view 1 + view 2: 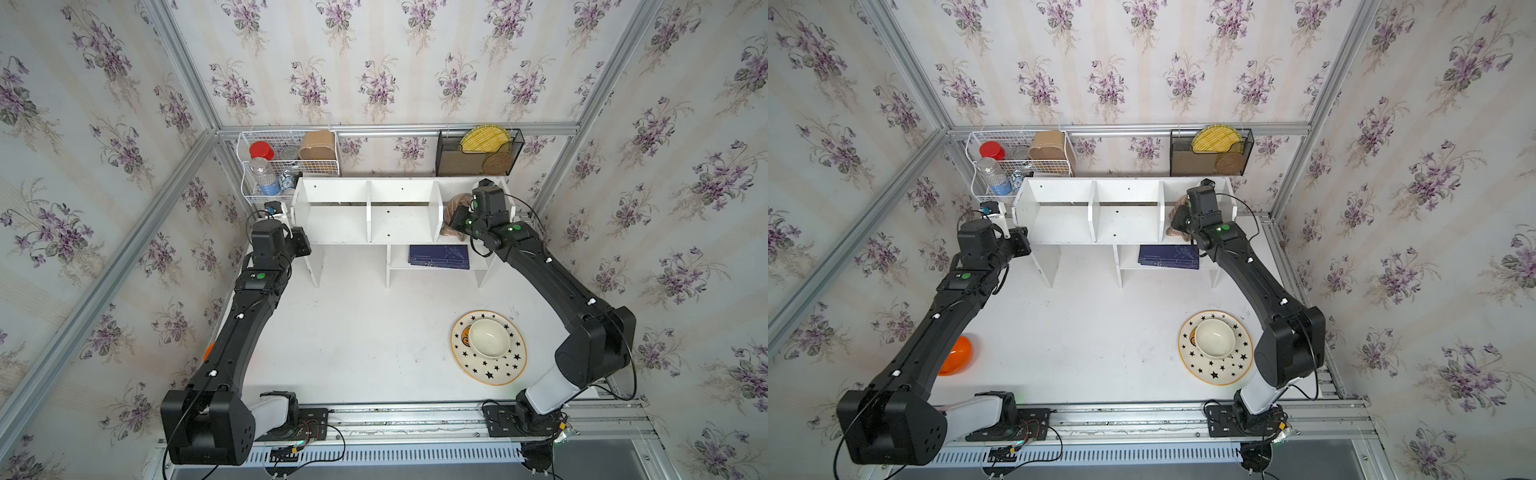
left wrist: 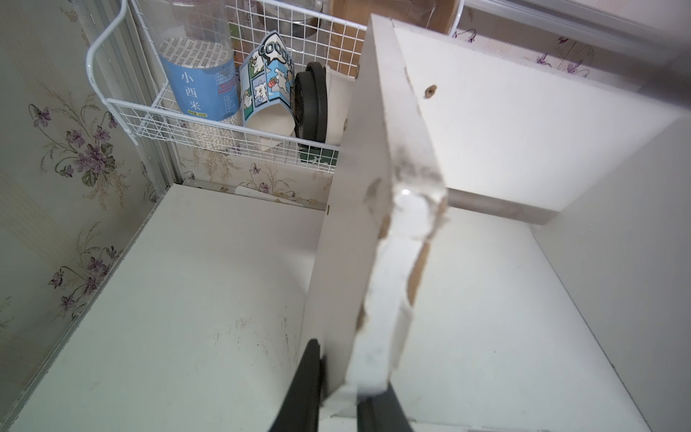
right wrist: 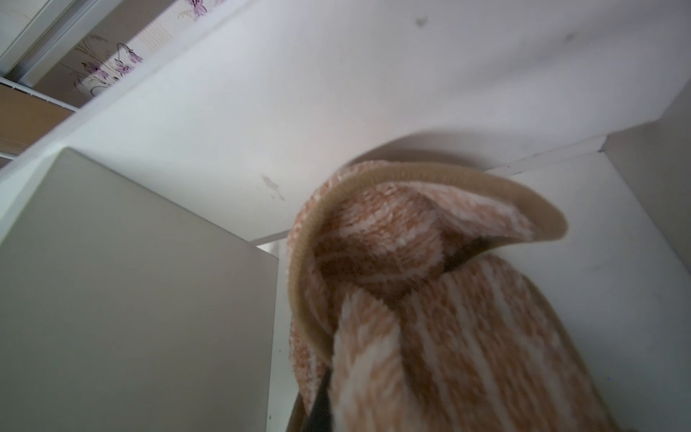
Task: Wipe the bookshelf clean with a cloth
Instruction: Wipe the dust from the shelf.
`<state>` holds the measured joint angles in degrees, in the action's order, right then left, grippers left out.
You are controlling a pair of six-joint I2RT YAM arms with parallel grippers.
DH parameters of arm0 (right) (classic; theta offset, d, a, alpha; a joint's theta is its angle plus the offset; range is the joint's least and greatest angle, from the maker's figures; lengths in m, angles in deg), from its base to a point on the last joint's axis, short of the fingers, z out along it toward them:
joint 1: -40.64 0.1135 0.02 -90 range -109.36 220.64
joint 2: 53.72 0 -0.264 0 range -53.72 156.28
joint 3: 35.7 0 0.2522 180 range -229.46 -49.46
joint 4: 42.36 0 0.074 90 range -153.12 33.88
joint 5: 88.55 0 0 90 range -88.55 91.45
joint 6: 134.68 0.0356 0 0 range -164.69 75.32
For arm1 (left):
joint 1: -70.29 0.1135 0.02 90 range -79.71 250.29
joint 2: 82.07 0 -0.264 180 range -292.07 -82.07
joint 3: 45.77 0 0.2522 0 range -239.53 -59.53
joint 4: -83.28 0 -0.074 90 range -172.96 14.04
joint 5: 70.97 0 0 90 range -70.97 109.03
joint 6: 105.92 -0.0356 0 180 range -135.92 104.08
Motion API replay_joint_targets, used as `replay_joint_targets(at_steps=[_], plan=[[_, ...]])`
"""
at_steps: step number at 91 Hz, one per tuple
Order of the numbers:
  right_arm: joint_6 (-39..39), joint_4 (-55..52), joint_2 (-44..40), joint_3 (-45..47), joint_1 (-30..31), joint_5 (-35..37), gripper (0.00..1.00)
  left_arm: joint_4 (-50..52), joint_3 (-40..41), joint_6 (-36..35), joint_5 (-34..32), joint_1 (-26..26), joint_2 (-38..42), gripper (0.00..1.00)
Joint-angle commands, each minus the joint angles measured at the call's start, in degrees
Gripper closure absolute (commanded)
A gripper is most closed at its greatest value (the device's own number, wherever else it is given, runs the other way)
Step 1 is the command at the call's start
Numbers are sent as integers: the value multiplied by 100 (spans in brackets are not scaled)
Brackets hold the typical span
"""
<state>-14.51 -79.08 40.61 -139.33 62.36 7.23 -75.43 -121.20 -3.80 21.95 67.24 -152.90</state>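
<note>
The white bookshelf [image 1: 399, 224] stands against the back wall in both top views, its left and middle upper compartments bare [image 1: 1125, 224]. My left gripper [image 1: 301, 245] is shut on the front edge of the shelf's left side panel [image 2: 374, 149], one black finger [image 2: 312, 359] on each face. My right gripper [image 1: 457, 222] reaches into the right compartment and is shut on the cloth [image 1: 455, 210], a tan towel with white stripes. In the right wrist view the bunched cloth [image 3: 430, 299] hides most of the jaws and hangs just above the compartment floor [image 3: 617, 243], beside the divider [image 3: 131, 299].
A white wire basket [image 1: 286, 166] with jars hangs at the back left, touching the shelf's left end. A black mesh rack [image 1: 478, 153] hangs at the back right. A blue book [image 1: 438, 257] lies on the lower shelf. A star-patterned plate with a bowl [image 1: 488, 347] sits front right, an orange bowl [image 1: 957, 355] front left.
</note>
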Motion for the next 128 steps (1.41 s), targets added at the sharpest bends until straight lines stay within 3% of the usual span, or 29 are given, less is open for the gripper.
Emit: replay_joint_targets(at_steps=[1,37,54,73,111,128], plan=[[-83,-165,73,-79,2,-14,100,272,15,575,420,-12,-17,100],[-210,-293,325,-173,48,-218,100,267,15,578,445,-12,-26,100],[-315,-680,153,-169,-62,404,100,295,10,558,410,-12,-18,100],[-356,-783,-170,7,-422,508,100,301,-3,553,398,-12,-15,100],[-2,-16,-300,532,-56,-393,100,312,6,495,341,-12,-29,100],[-135,-296,-334,576,-67,13,100,309,5,498,353,-12,7,100]])
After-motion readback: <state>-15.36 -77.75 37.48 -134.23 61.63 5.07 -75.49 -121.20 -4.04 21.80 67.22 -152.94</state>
